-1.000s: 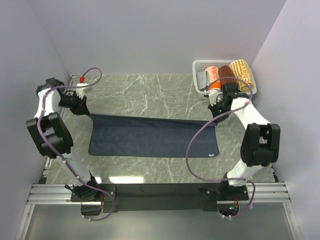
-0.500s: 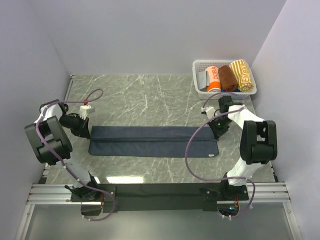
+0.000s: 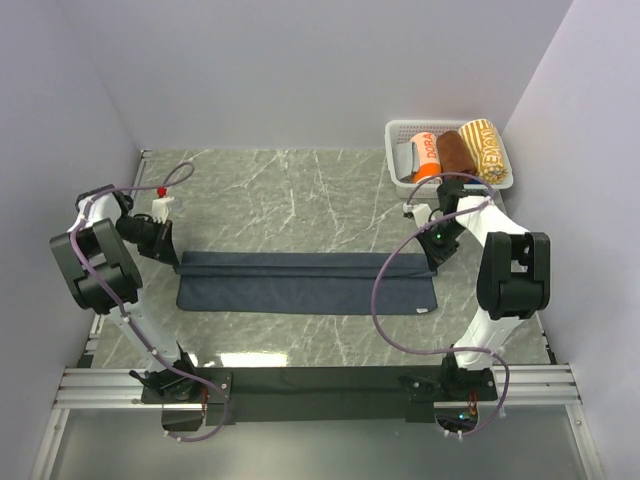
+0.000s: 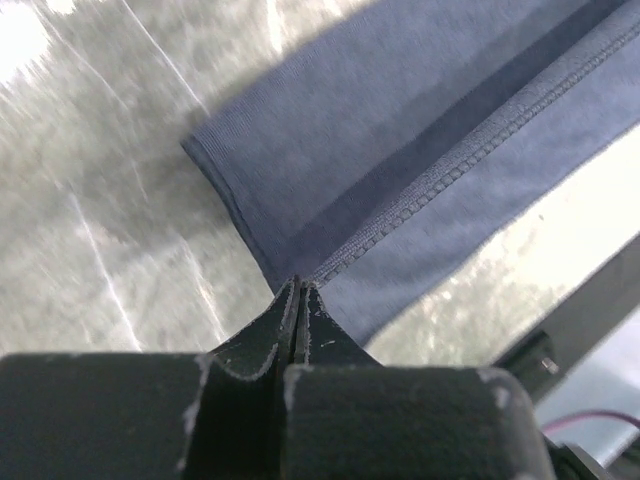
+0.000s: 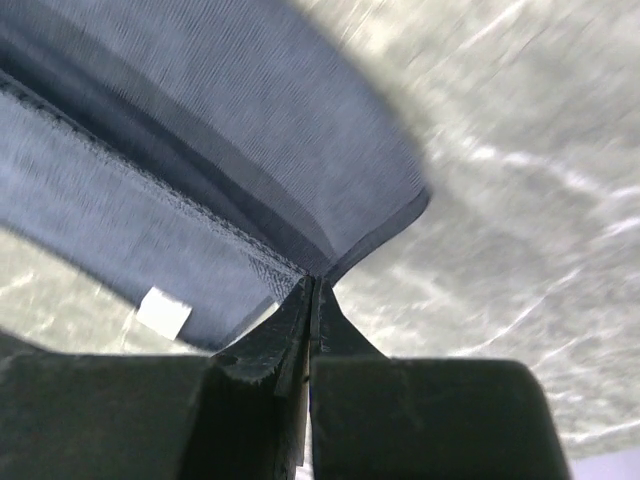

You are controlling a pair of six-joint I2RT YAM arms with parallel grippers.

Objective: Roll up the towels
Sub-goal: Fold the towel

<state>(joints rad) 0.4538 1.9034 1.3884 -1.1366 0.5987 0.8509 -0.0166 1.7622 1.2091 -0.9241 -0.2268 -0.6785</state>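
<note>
Your towel (image 3: 305, 280) lies folded into a long band across the middle of the top view. Your left gripper (image 4: 298, 292) is pinched tight on its left end. Your right gripper (image 5: 312, 287) is pinched tight on its right end, near the white tag (image 5: 163, 311).

A second ago the towel (image 3: 305, 282) lay open as a deep sheet. Its far half is now folded forward over the near half, leaving a narrower band on the tabletop (image 3: 300, 195). The carried hem appears to stop short of the near edge. The left fingers (image 4: 283, 312) and right fingers (image 5: 295, 318) have travelled from the far corners toward the arm bases, then backed off slightly. The right arm still overlaps the basket's near edge.
</note>
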